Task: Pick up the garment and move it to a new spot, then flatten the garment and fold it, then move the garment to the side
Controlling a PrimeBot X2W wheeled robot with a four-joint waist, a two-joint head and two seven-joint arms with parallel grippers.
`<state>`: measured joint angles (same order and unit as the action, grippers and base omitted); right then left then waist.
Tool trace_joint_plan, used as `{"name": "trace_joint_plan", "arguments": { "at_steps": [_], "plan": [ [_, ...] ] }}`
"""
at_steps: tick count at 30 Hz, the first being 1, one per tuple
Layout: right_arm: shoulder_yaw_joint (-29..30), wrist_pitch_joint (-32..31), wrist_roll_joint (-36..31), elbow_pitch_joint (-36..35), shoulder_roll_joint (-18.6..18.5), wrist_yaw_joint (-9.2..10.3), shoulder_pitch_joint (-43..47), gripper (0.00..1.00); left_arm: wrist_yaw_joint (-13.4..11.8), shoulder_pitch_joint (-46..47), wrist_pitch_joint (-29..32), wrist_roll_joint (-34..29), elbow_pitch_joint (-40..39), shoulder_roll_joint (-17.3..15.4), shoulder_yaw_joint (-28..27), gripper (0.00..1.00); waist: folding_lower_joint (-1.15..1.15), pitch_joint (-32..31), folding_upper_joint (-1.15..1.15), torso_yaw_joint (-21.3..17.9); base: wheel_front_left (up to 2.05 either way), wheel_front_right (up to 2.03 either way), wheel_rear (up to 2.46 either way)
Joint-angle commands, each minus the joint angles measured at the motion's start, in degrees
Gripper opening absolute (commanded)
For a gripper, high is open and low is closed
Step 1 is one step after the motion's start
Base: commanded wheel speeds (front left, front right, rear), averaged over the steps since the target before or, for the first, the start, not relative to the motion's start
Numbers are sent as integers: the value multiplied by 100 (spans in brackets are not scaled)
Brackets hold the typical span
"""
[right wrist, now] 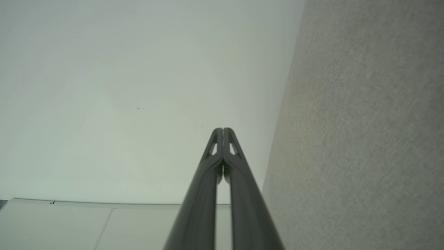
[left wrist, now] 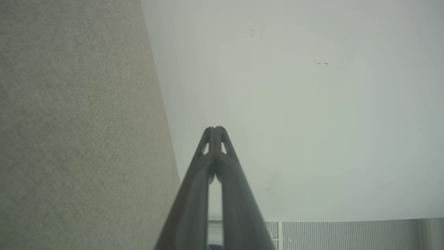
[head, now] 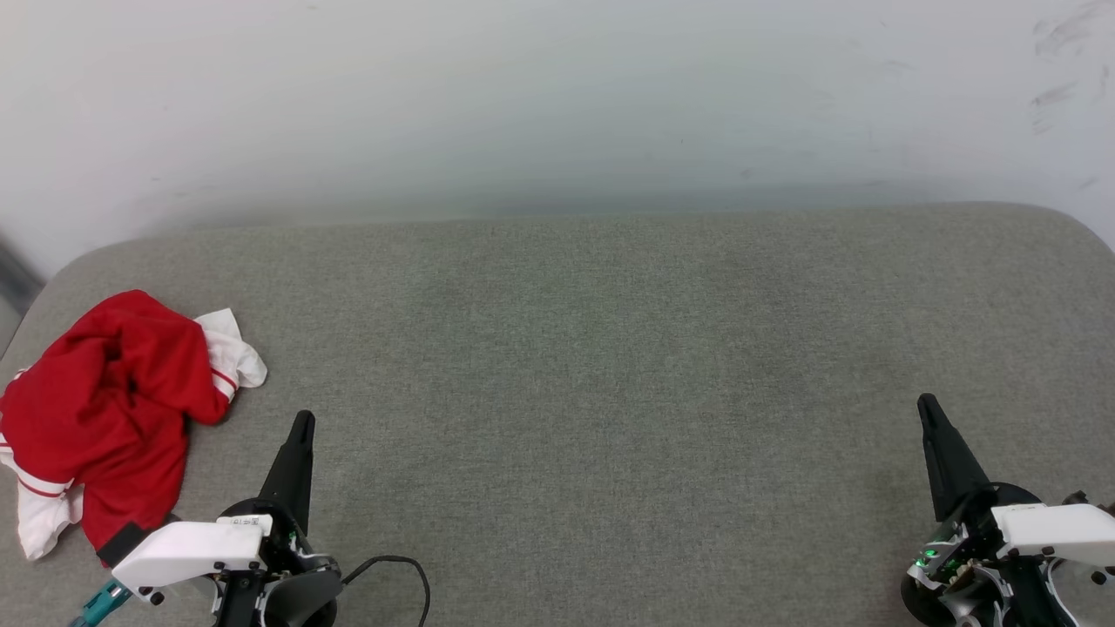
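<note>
The garment point(head: 109, 409), a red jersey with white striped sleeves, lies crumpled in a heap at the far left of the grey fabric surface point(head: 592, 366). Its numbers are hidden in the folds. My left gripper point(head: 302, 421) is shut just right of the heap, apart from it and holding nothing. In the left wrist view its fingertips point(left wrist: 215, 130) touch each other against a pale wall. My right gripper point(head: 926, 403) is shut over the lower right of the surface, far from the garment; its fingertips point(right wrist: 222, 130) meet in the right wrist view.
The grey surface has rounded back corners and butts against a pale wall point(head: 557, 96). A black cable point(head: 409, 570) loops by my left wrist. A slatted panel point(left wrist: 347, 234) shows low in the left wrist view.
</note>
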<state>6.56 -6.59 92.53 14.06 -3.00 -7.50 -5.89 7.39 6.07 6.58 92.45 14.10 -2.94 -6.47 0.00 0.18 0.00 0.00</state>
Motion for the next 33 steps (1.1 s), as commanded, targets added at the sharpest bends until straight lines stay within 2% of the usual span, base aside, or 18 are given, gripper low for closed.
{"name": "trace_joint_plan", "arguments": {
  "at_steps": [1, 33],
  "plan": [
    [0, -6, -30, 5, 20, 2, -68, 0, 20, 38, 10, -10, 1, 9, -18, 0, 0, 0, 0, 0, 0, 0, 0],
    [-3, -4, -28, 5, 20, 2, -68, 0, 21, 38, 9, -9, 1, 9, -16, 0, 0, 0, 0, 0, 0, 0, 0]
  ]
}}
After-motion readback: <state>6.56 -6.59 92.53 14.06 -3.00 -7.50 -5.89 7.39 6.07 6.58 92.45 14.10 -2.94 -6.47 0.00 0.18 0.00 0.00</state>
